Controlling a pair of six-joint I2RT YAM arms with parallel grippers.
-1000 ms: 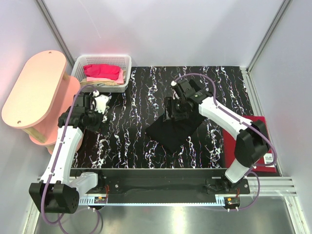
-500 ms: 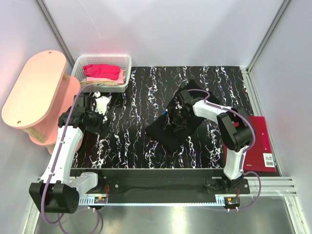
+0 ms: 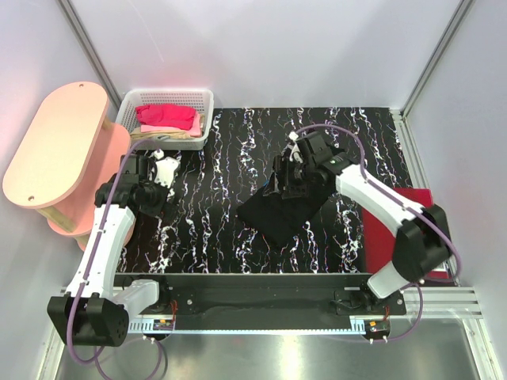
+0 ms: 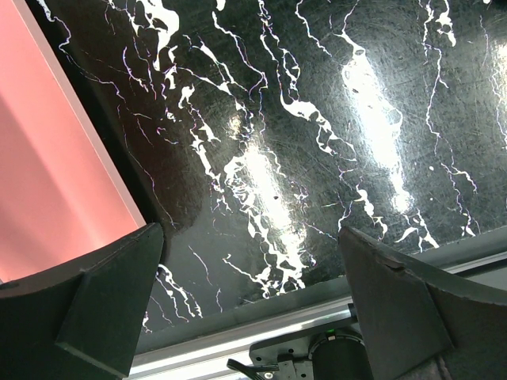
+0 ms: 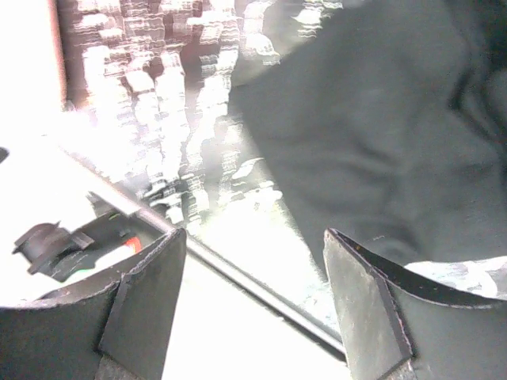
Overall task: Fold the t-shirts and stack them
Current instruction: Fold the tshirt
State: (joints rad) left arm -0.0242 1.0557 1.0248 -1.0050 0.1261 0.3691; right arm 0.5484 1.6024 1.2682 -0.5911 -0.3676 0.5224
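Note:
A folded black t-shirt [image 3: 283, 210] lies in the middle of the marbled table. My right gripper [image 3: 287, 178] hovers over its far edge, open. In the right wrist view the black t-shirt [image 5: 380, 134] fills the upper right, beyond the right finger, and nothing sits between the jaws of the right gripper [image 5: 253, 293]. A flat red book-like item lies at the table's right edge, partly under the right arm. A bright pink t-shirt [image 3: 166, 117] rests in the basket. My left gripper [image 3: 162, 168] stands wide open over bare table; the left gripper [image 4: 249, 301] holds nothing.
The white mesh basket [image 3: 127, 111] stands at the back left corner. Beside it, off the table's left side, is a pink oval stand [image 3: 55, 142], whose pink side [image 4: 47, 174] shows in the left wrist view. Metal rails run along the near edge.
The right arm swung its elbow in and back out while its gripper stayed over the black t-shirt's far edge, jaws a little wider. The left arm has not moved.

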